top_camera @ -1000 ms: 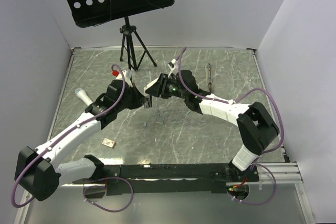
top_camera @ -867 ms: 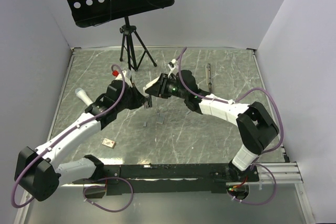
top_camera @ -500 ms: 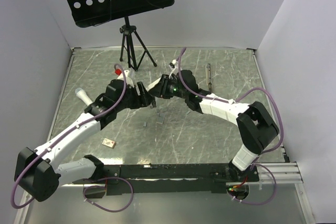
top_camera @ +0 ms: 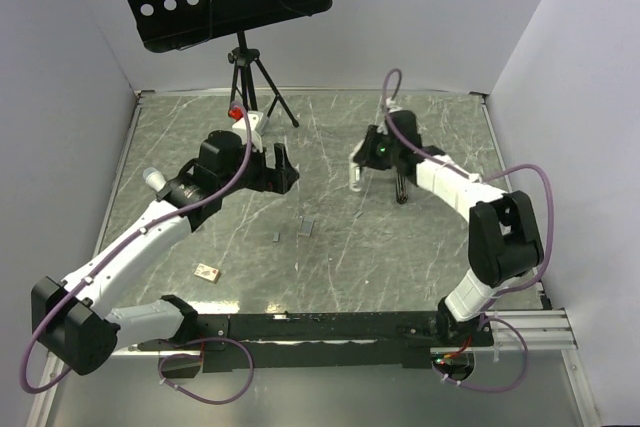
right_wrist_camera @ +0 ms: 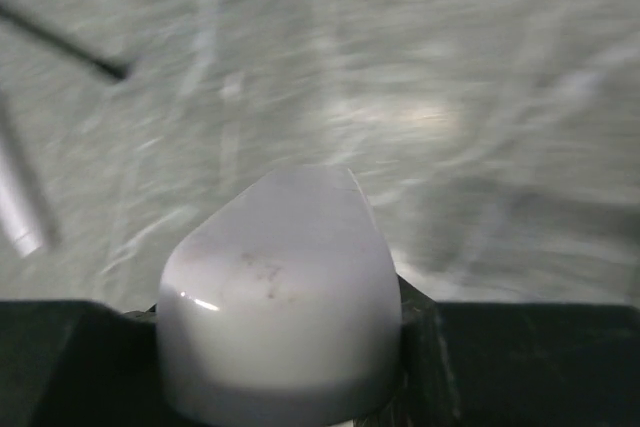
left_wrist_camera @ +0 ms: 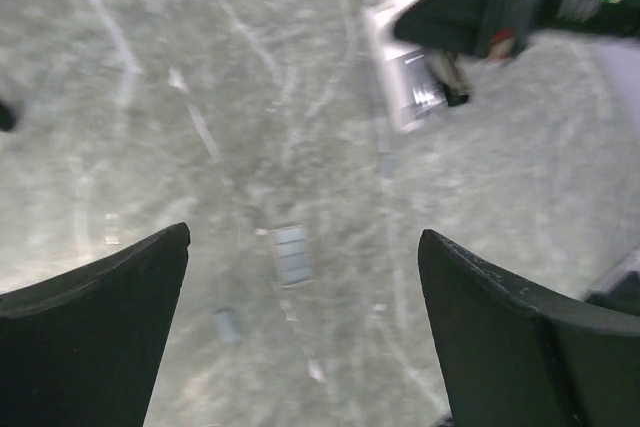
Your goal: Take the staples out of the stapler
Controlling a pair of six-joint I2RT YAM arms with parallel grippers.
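Grip stapler (left_wrist_camera: 408,97) firm in R pincer (top_camera: 358,172), shut on it above tabletop (top_camera: 440,257), & lower swiftly away fr. loose staples (top_camera: 307,227) mid-tabletop, w/ L pincer (left_wrist_camera: 305,237) wide open, empty, held clear.

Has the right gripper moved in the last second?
Yes. The right gripper, gripping the stapler, has swung right, from just behind the staples to well right of them.

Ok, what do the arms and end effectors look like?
Left arm and right arm: white shells, black joints, a purple cable looping alongside each. Left end effector has black fingers and a red tab nearby; right wrist shows a green light.
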